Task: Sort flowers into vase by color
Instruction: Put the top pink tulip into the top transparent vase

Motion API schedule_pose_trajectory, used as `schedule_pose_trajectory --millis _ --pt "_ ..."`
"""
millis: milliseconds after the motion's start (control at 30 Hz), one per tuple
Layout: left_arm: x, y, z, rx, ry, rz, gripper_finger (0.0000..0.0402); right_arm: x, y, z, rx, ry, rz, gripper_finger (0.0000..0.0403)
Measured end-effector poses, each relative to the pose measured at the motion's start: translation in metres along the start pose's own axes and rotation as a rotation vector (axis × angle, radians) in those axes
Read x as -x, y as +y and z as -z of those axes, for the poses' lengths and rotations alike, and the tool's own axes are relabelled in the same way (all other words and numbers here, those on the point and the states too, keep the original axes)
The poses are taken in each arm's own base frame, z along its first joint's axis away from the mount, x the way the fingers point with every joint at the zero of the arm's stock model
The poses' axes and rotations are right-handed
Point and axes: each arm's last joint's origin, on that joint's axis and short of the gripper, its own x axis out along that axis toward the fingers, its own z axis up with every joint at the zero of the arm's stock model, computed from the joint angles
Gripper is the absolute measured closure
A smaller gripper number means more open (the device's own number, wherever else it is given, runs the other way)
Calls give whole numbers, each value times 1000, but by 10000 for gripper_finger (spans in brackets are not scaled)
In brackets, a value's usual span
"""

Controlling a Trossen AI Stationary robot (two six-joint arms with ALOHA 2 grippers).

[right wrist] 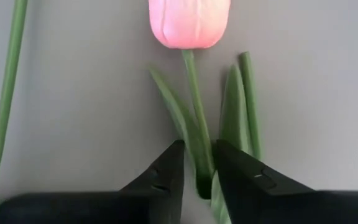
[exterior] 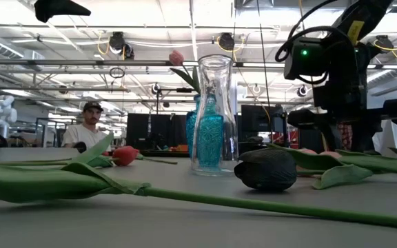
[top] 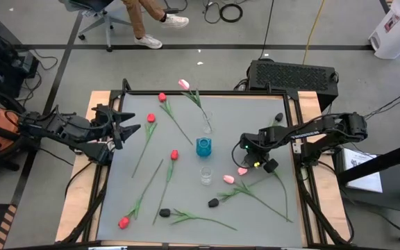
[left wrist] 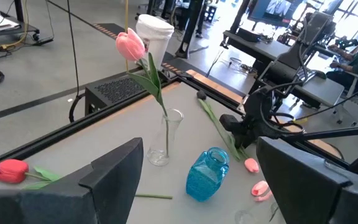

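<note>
Grey table [top: 186, 139] spans the frame, my two arms at its left and right edges. My left gripper [top: 120, 126] hovers over the table's left edge, jaws spread wide, nothing between them. My right gripper [top: 245, 164] is down at the table right of centre, jaws closing around the green stem of a pink tulip [right wrist: 189, 23] lying flat, fingers [right wrist: 166, 174] at the leaves, well below its head. Three vases stand mid-table: a blue vase [top: 203, 146] in the middle, a tall clear vase [top: 207, 123] just beyond it holding one pink tulip [left wrist: 131, 45] upright, and a small clear vase [top: 205, 174] on the near side. Loose flowers lie scattered flat: red tulips [top: 149, 119] on the left half, another pink tulip [top: 228, 179] near my right gripper, black tulips [top: 213, 203] along the near edge, one black head [exterior: 266, 169] close to the low camera. A person [exterior: 88, 127] sits in the room behind.
</note>
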Motion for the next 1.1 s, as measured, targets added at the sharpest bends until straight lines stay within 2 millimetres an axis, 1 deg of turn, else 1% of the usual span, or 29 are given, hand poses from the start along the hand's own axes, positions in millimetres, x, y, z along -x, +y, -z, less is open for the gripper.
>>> schedule_pose_trajectory --millis 267,767,900,1100 --pt "0 0 0 0 0 0 82 0 0 0 0 0 0 395" --pt "0 0 0 0 0 0 82 2 1 -1 -1 -4 6 402" --pt "0 0 0 0 0 0 82 9 1 -1 1 -9 30 402" --pt "0 0 0 0 0 0 82 29 2 -4 20 -22 59 402"
